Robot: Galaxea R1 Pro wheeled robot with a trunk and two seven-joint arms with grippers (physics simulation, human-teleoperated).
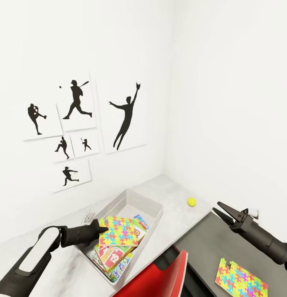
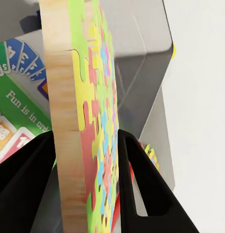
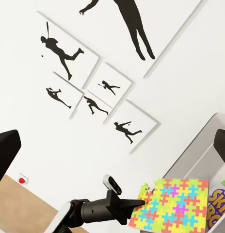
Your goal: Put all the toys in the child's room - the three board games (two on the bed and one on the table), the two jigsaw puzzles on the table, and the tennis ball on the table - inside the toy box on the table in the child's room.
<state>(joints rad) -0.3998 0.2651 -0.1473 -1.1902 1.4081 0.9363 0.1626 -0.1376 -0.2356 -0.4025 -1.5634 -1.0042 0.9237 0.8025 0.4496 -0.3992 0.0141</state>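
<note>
My left hand (image 1: pixel 103 228) is clamped on the jigsaw puzzle (image 1: pixel 122 231) by its edge over the toy box (image 1: pixel 149 205) — thin, stiff, light; right hand (image 1: pixel 221 209) spread, empty.

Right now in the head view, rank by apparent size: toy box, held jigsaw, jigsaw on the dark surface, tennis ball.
1. toy box
2-3. held jigsaw and second jigsaw: look alike; no ranking.
4. tennis ball, smallest.
</note>
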